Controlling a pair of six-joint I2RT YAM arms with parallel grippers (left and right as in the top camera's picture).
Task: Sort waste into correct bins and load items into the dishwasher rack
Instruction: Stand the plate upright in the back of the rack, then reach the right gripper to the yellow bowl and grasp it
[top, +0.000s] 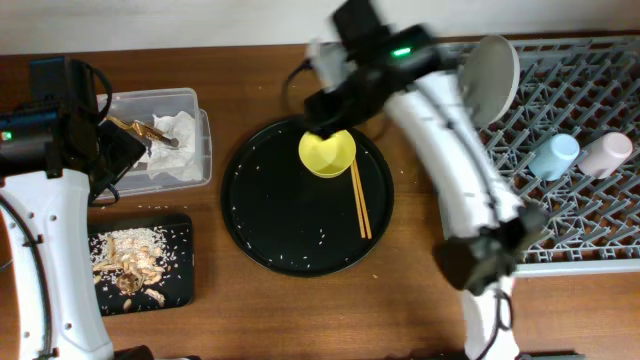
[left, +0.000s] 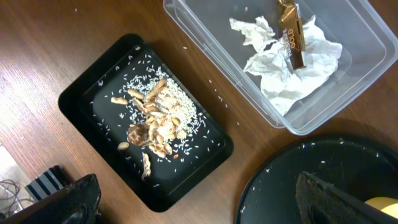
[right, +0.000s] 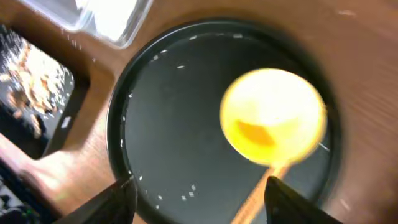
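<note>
Across wooden tabletop, found napkins in clear tub, scraps in black tray. Hovered over yellow bowl on round tray with right gripper apart, likely for racking; held left gripper apart, empty.

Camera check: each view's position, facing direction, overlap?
Overhead: above the table, facing straight down on the rack and round tray; left arm and right arm show.
Left wrist: looks down on the black bin and clear tub; left fingers at bottom.
Right wrist: looks down, blurred, on the yellow bowl; right fingers at bottom.
Shared: all see the round tray.
</note>
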